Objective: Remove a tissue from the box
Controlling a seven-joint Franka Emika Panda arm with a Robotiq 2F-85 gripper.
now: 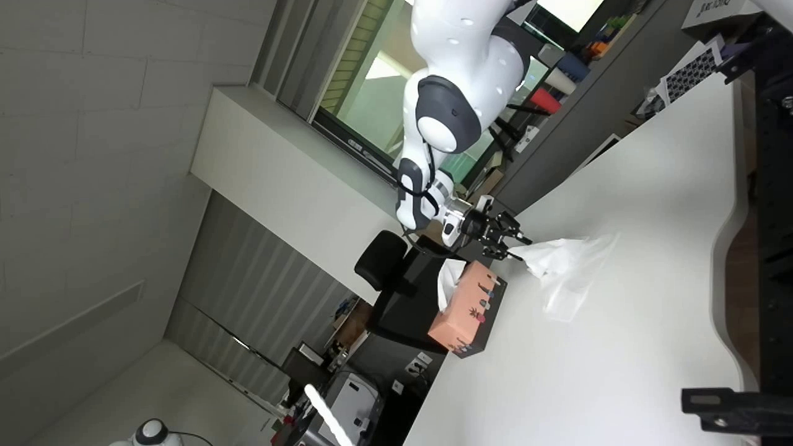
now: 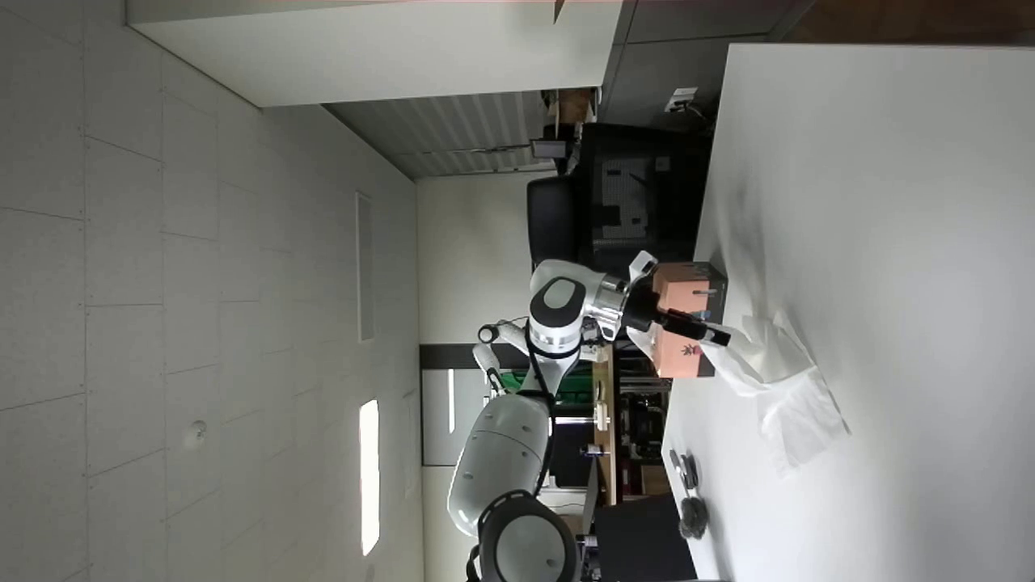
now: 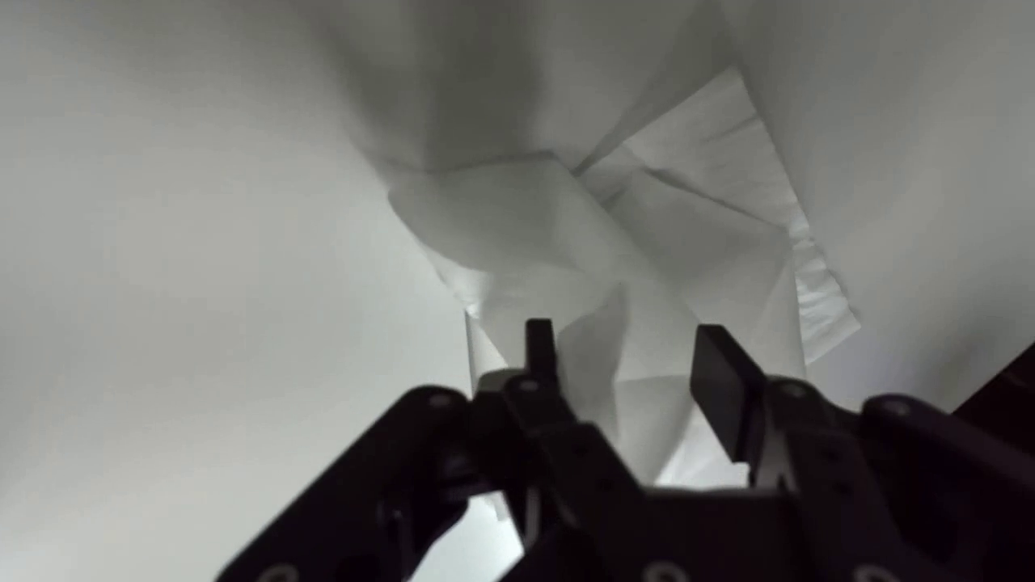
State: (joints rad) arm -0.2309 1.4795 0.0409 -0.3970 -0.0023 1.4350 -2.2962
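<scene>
Tissue, free of its box, spreads beneath the hand toward the tabletop. Fingers stand partway apart, apparently gripping nothing.

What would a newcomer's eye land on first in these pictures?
Probably the white Panda robot arm in both exterior views, its gripper open over the white tabletop. Next, the crumpled tissue on that tabletop, right by the gripper. Nearby stands the salmon-pink and black tissue box, another tissue poking from its top.
</scene>
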